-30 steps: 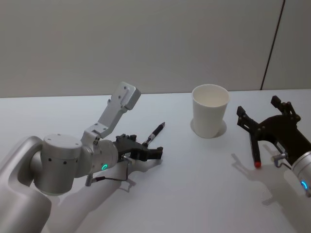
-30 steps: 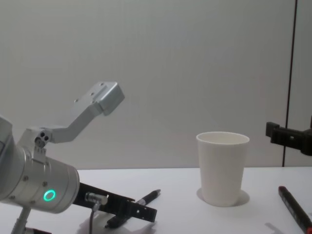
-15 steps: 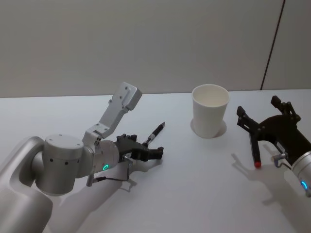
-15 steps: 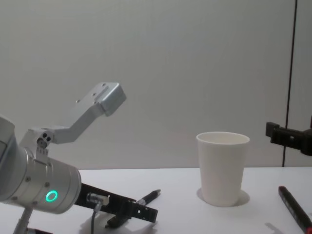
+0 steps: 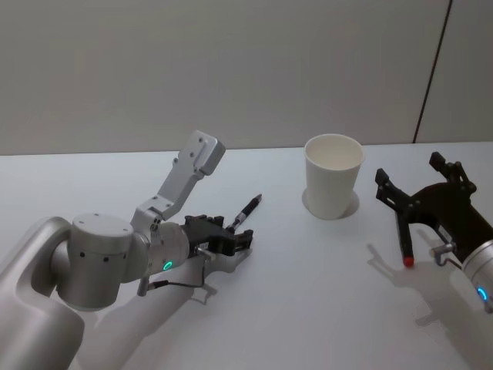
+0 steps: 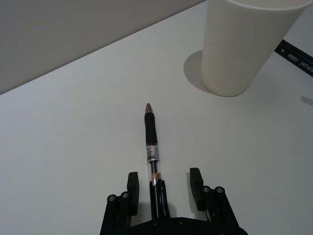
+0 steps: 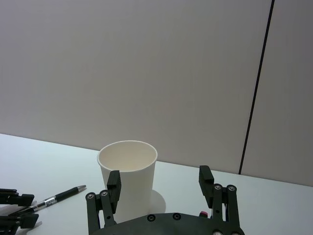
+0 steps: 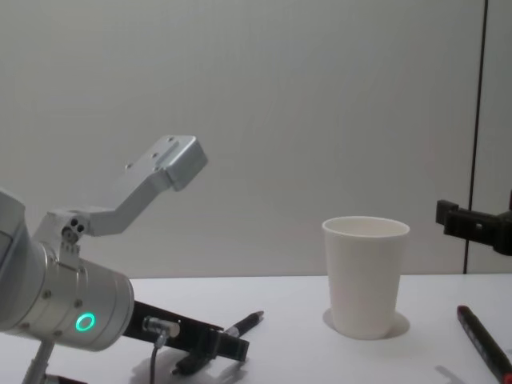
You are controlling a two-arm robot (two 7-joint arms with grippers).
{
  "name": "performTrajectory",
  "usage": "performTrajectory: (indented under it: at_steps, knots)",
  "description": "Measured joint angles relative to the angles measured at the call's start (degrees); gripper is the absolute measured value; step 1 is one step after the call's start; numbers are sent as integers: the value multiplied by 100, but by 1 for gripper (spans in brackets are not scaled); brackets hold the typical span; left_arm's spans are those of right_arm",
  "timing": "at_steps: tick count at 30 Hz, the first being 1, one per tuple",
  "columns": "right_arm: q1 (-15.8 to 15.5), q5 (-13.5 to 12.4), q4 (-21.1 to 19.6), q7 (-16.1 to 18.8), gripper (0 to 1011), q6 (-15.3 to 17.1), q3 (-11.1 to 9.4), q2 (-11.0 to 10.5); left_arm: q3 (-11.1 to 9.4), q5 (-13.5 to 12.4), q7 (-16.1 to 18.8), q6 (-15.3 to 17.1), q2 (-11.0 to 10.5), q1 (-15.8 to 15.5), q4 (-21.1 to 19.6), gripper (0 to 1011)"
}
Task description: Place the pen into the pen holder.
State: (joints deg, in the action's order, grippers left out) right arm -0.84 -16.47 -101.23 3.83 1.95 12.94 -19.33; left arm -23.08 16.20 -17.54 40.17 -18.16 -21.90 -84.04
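Observation:
A black pen [image 5: 248, 208] lies on the white table, its tip toward the pen holder [image 5: 333, 173], a plain white paper cup standing upright at centre right. My left gripper [image 5: 231, 235] sits low on the table at the pen's rear end. In the left wrist view its fingers [image 6: 132, 182] flank the pen [image 6: 152, 147] with a small gap on each side, so the left gripper [image 6: 164, 181] is open. My right gripper [image 5: 412, 189] hangs open to the right of the cup, with nothing in it; the right wrist view shows the cup [image 7: 127, 171] just ahead of it.
A dark marker with a red end [image 5: 403, 239] lies on the table under the right gripper, and shows beside the cup in the chest view [image 8: 484, 340]. A grey wall stands behind the table.
The left gripper's fingers have drawn closer together around the pen's rear end. The pen, the cup and the right arm have not moved.

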Motion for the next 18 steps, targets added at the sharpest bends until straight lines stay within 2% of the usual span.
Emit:
performTrajectory:
  at_steps: [8,9,11,15,18]
  knots:
    - [0,0,0,0,1001,0,0,0,-2,0,0,1,2,0,1,428]
    - [0,0,0,0,1001,0,0,0,-2,0,0,2,2,0,1,368]
    - [0,0,0,0,1001,0,0,0,-2,0,0,3,2,0,1,333]
    - [0,0,0,0,1001,0,0,0,-3,1,0,4,2,0,1,179]
    - [0,0,0,0,1001,0,0,0,-2,2,0,4,2,0,1,151]
